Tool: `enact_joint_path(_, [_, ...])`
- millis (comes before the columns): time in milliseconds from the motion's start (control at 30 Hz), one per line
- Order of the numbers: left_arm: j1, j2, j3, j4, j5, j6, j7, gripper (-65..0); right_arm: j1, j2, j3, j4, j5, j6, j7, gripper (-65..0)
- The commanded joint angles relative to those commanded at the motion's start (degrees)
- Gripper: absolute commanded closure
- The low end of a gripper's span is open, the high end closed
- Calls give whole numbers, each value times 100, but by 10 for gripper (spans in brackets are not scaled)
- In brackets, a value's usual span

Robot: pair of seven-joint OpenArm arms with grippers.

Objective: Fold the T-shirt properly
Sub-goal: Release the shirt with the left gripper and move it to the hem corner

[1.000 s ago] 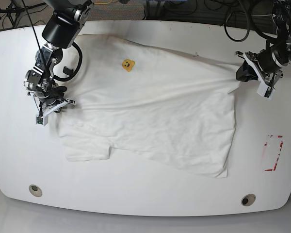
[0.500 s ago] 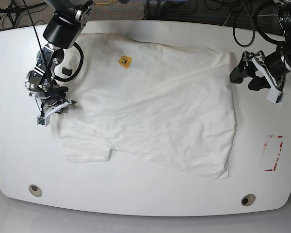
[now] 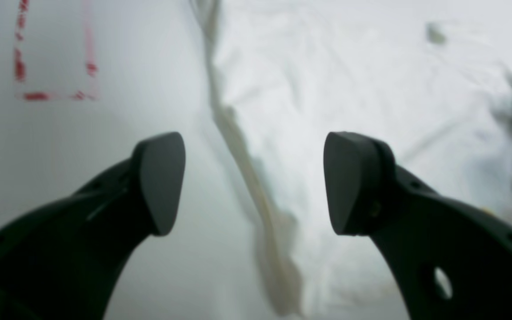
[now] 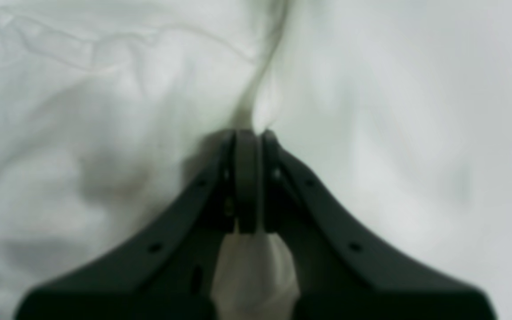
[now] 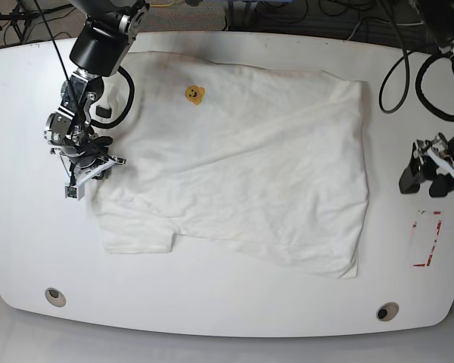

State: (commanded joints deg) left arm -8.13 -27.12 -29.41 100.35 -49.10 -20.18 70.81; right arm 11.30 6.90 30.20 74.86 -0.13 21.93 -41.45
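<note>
The white T-shirt (image 5: pixel 242 166) lies spread flat on the white table, its yellow-orange emblem (image 5: pixel 194 94) near the far left. On the left of the base view my right gripper (image 5: pixel 87 168) is shut on the T-shirt's left edge. The right wrist view shows a fold of cloth (image 4: pixel 256 266) pinched between the closed fingers of the right gripper (image 4: pixel 248 138). My left gripper (image 5: pixel 422 180) hovers open to the right of the T-shirt, apart from it. In the left wrist view the left gripper (image 3: pixel 254 182) is wide open above the T-shirt's hem (image 3: pixel 238 146), holding nothing.
A red dashed rectangle (image 5: pixel 426 238) is marked on the table at the right, also seen as red marks (image 3: pixel 51 58) in the left wrist view. Two round holes (image 5: pixel 54 296) (image 5: pixel 387 311) sit near the front edge. Cables lie beyond the table's back edge.
My left gripper opened, let go of the T-shirt's right corner and drew away to the right and toward the front. The released corner now lies flat. The right gripper keeps its hold.
</note>
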Motion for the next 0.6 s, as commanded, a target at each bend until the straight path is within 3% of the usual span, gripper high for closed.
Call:
enact_joint_path(100, [-536,26,334,-615,624,-9,-70,-453,0,0,0,0,18,0,0,0])
enact_joint_path(200, [-993,246,642,-1266,1204,-18,-343,-453,9,0,0,0,18,0,0,0])
enact_joint_path(300, [-1248,325,888,-1890,1723,-18,-888,-453,9,0,0,0,18,0,9,0])
enact_joint_path(467, [-1512,334,1354,-2884,2189,-26,-1890,-457,9,0,0,0,26,9,9,0])
enact_joint_path(600, [-1811,334,1811,-3868,2259,-26,-2558,-536,0,0,0,0,26,18,9,0])
